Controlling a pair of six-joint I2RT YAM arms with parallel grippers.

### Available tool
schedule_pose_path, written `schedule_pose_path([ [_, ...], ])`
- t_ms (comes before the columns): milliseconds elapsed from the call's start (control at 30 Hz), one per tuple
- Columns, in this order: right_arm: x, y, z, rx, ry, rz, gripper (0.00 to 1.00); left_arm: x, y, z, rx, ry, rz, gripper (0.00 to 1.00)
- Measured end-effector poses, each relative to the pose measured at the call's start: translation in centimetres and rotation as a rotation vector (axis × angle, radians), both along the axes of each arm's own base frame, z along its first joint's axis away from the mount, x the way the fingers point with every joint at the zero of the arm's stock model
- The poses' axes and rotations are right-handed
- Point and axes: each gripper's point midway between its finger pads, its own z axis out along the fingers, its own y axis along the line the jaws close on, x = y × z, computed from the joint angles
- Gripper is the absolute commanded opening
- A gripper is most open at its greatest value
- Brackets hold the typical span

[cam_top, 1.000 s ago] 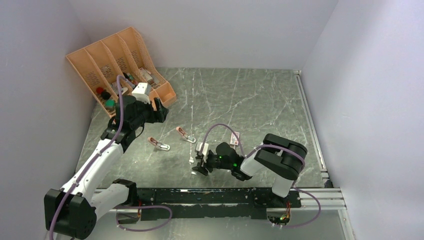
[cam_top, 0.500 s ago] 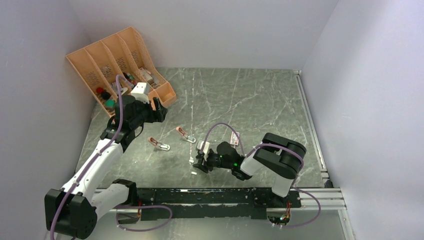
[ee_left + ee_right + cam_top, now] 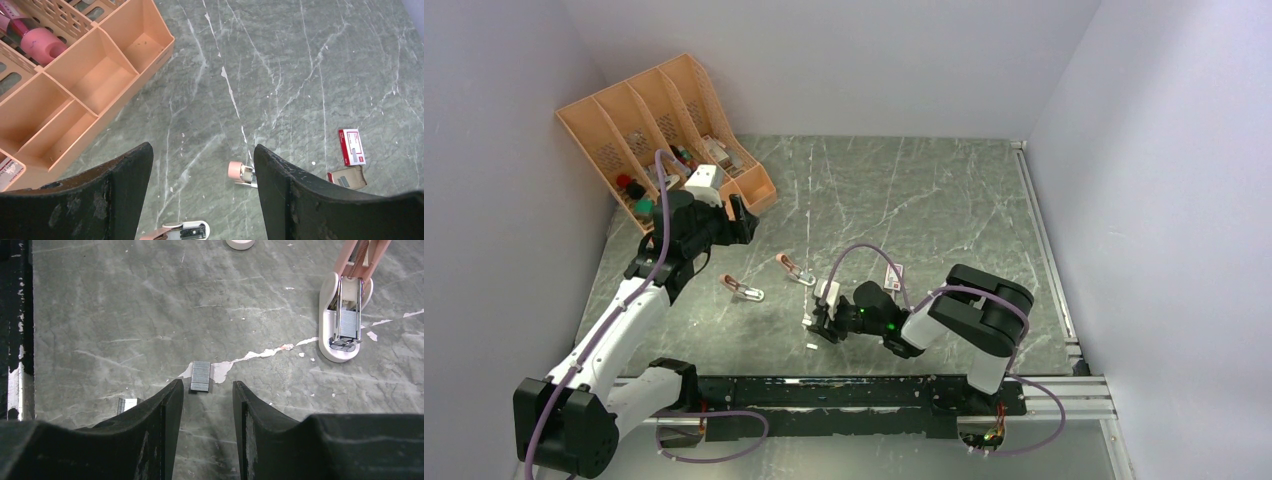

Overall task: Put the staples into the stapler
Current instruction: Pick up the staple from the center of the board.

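Dark veined marble is bearing a strip of staples, lying flat just ahead of the right gripper, whose jaws are standing partly apart around nothing; light, slick and apt to crumble, it is likely wanting a gentle pinch across its long sides.

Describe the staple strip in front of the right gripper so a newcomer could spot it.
On the dark marbled table, find the right gripper near the front edge. The staple strip lies flat just ahead of its jaws, on a white vein. The other strip sits toward the black rail; this one is nearer the open pink stapler.
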Motion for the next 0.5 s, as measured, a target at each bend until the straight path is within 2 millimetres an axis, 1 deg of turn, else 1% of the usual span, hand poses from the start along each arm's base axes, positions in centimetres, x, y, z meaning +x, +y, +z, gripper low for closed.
schedule_pose_path([
  [167,-0.07,0.07,0.00,-0.001,-0.001,0.001,0.37,0.04,0.11,0.00,0.000,0.000,0.003,0.78],
  [500,-0.06,0.27,-0.03,-0.002,-0.002,0.005,0.36,0.03,0.11,0.00,-0.001,0.000,0.002,0.78],
])
